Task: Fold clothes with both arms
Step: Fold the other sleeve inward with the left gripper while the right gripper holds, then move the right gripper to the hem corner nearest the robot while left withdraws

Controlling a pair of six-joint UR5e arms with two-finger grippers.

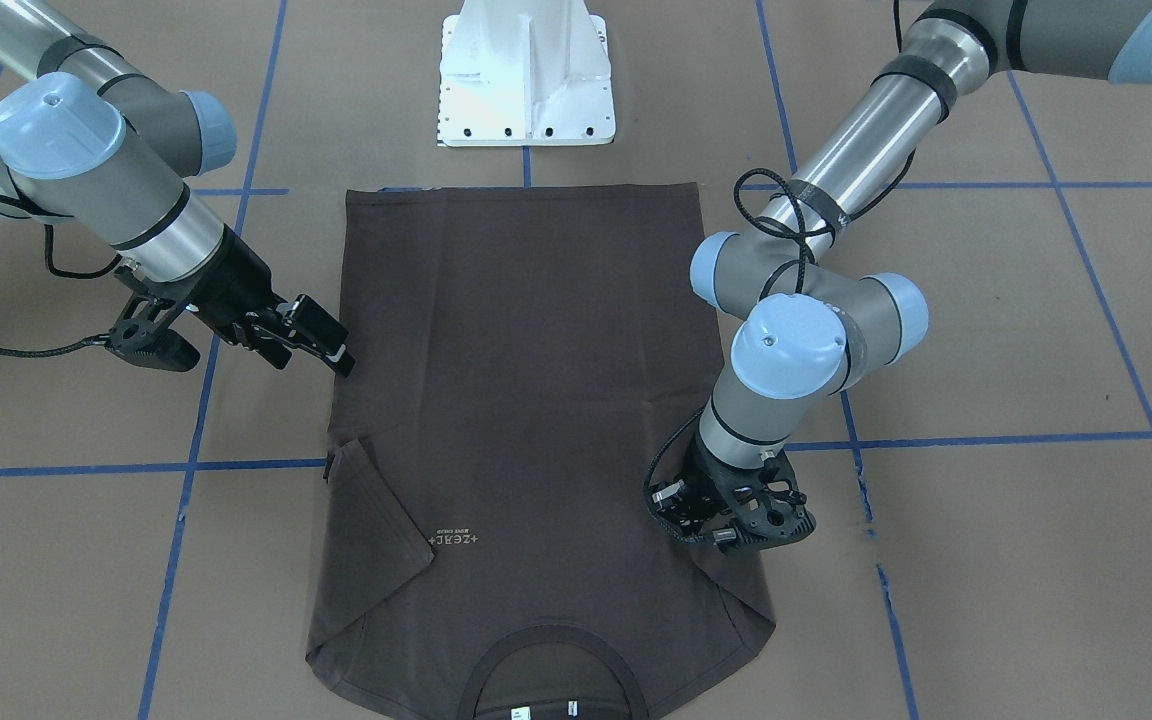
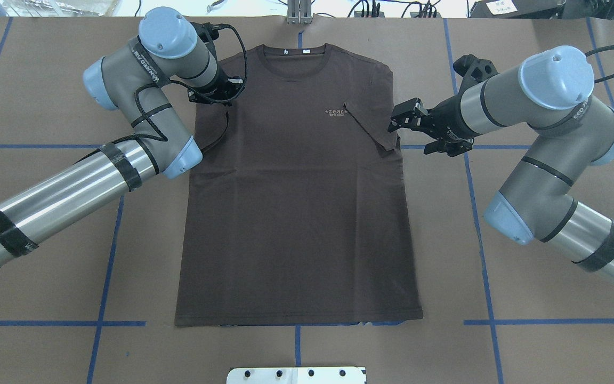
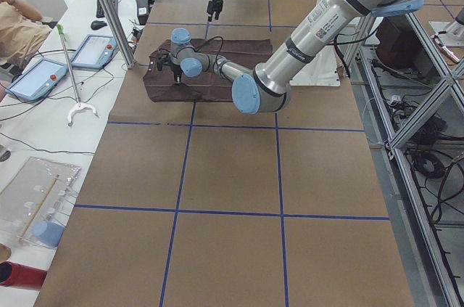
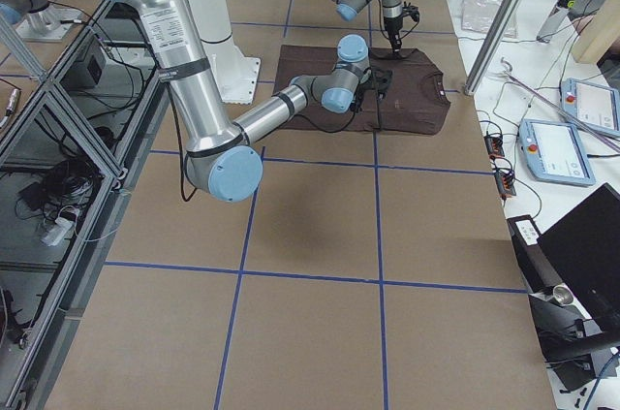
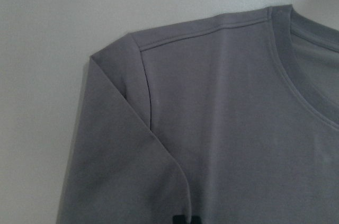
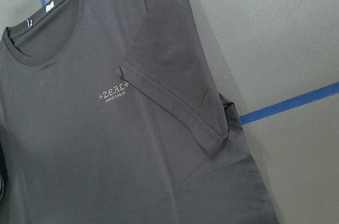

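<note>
The dark T-shirt [image 2: 296, 213] lies flat on the worktop [image 2: 525, 298], its long axis running from the hem near the robot to the collar at the far edge. Both sleeves are tucked in. The right end effector [image 2: 395, 121] sits just off the shirt's right edge, beside the tucked sleeve, its fingers apart and empty. The left end effector [image 2: 216, 95] is low over the left shoulder, its fingers together.
</note>
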